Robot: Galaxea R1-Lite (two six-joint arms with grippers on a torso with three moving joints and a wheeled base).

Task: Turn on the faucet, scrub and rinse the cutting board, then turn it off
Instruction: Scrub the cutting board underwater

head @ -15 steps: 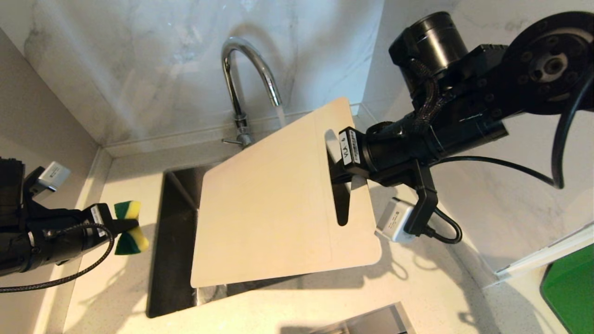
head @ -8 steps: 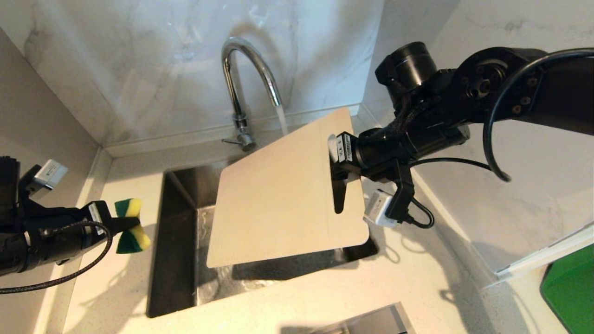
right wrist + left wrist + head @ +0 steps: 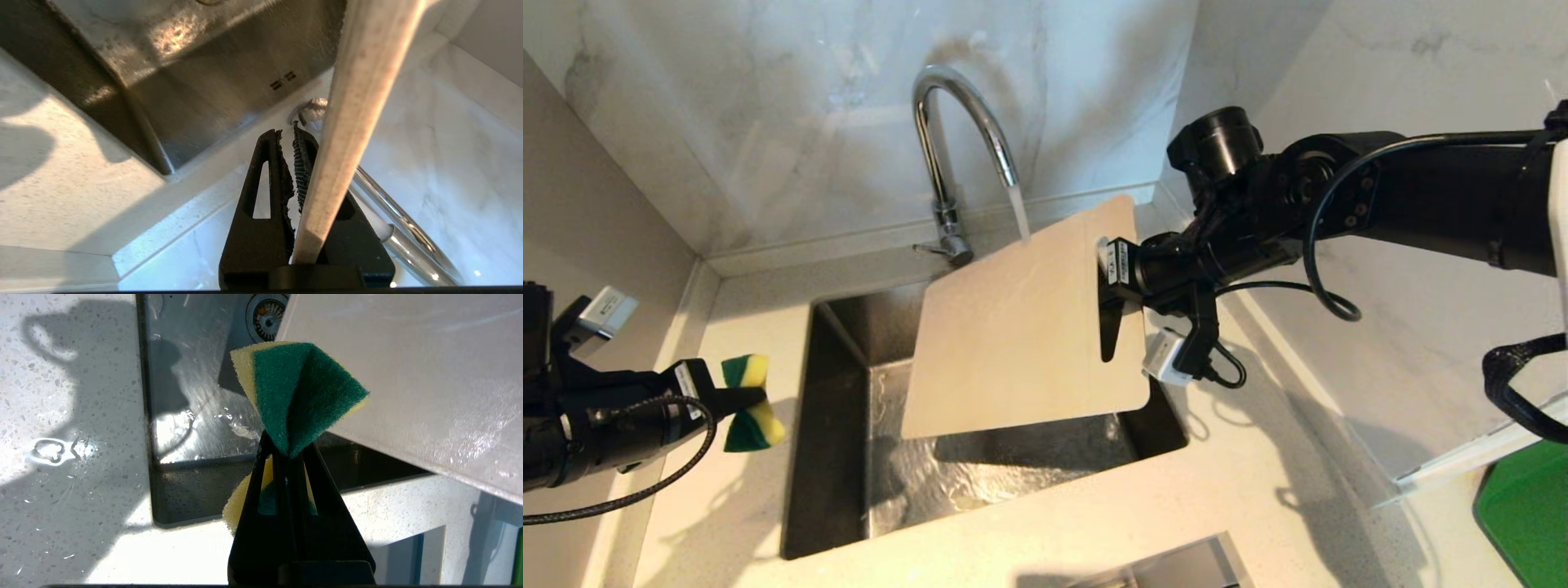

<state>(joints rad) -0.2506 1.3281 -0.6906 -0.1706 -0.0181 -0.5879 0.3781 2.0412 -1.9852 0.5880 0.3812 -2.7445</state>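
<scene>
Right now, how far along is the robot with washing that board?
Done: the faucet is on, water running. In hand: the right hand grips the cutting board by its handle end, tilted over the sink under the stream. The left hand holds a sponge off to the side, not touching it. Left: scrubbing, rinsing, shutting off.

The board (image 3: 1021, 327) hides the sink's (image 3: 833, 425) far right part; the right end effector (image 3: 1107, 296) (at the handle slot) is mostly in view.
</scene>
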